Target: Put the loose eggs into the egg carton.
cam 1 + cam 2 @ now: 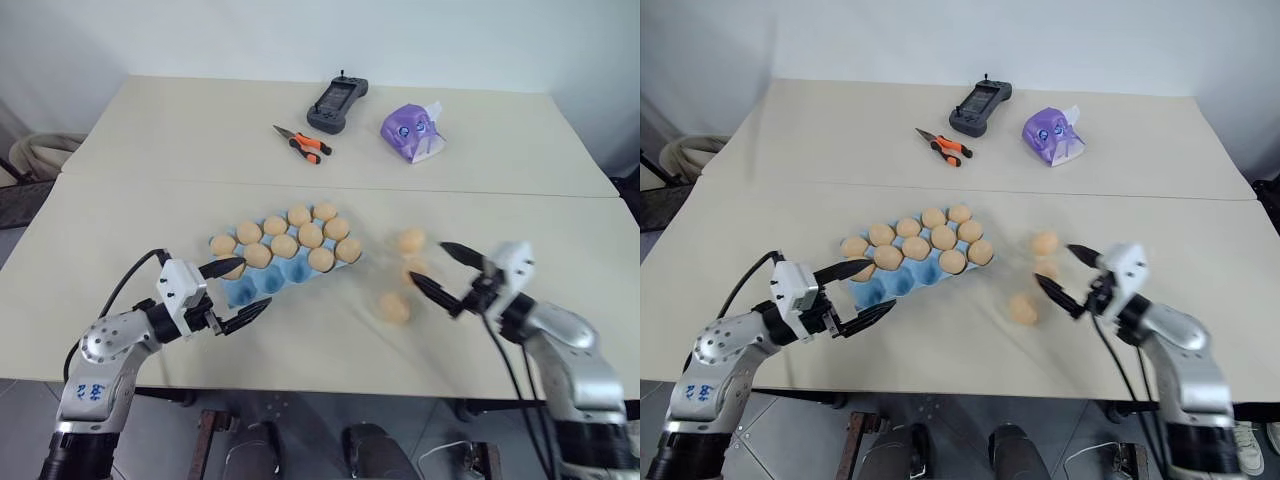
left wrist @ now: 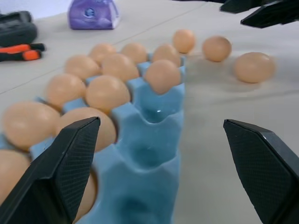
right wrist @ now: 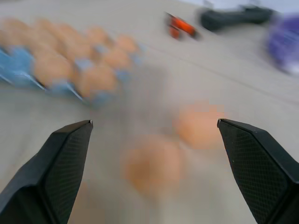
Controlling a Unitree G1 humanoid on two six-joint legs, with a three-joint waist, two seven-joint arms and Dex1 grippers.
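Counter (image 1: 150,150) first: we saw a pale top carrying everything, with a dark handheld controller (image 1: 336,104), a purple tissue pack (image 1: 412,131) and orange-handled pliers (image 1: 303,144) well apart at its far side. Nearer us lay the egg carton (image 1: 285,270), light blue, its long axis running slantwise from near left to far right, the two far rows filled and the near row's three left cups bare. Our left claw (image 1: 235,293) sat level at the carton's near left corner, fingers spread and gripping nothing. Our right claw (image 1: 445,275) was likewise wide open and empty, pointing in toward the middle. Three loose eggs (image 1: 394,308) lay on the counter between the carton's right end and the right claw, just beside its fingertips; one was too blurred to place exactly. We judged the right arm far nearer to them, with the nearest egg lying just ahead of its lower finger, toward the carton.
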